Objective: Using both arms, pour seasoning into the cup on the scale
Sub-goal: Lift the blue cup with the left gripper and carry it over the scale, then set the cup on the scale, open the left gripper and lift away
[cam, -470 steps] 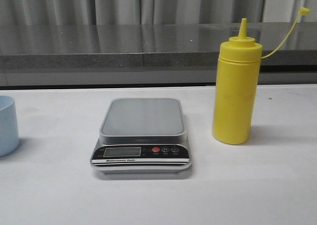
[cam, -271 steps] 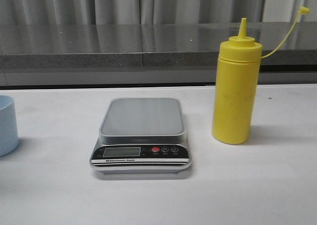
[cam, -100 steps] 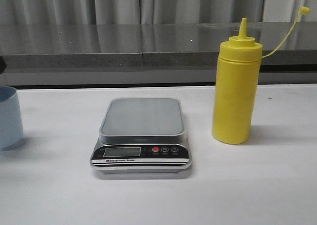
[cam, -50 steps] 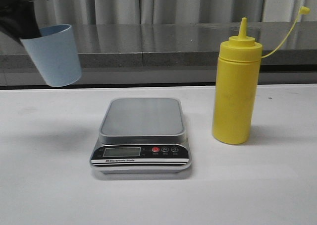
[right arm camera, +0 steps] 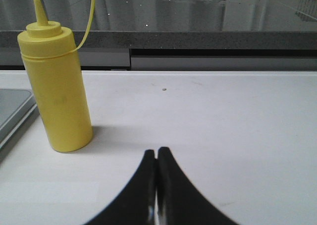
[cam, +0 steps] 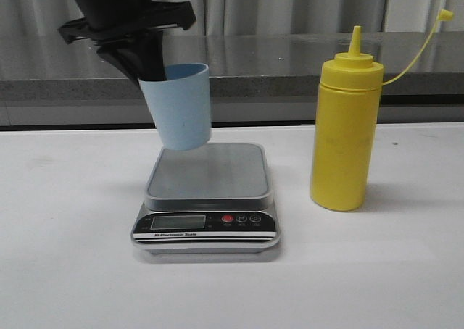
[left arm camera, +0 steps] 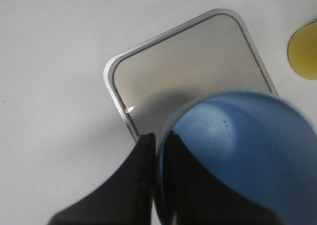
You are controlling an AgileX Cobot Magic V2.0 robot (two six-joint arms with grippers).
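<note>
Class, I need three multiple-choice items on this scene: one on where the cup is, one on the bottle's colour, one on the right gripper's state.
1. Where is the cup?
A. standing on the table
B. held in the air over the scale
C. beside the bottle

2. What colour is the bottle?
A. red
B. yellow
C. green

3. How is the right gripper?
A. shut and empty
B. wide open
C. gripping the bottle

Answers: 1 B, the left gripper pinches its rim above the platform. 2 B, plainly yellow. 3 A, its fingers meet with nothing between.
</note>
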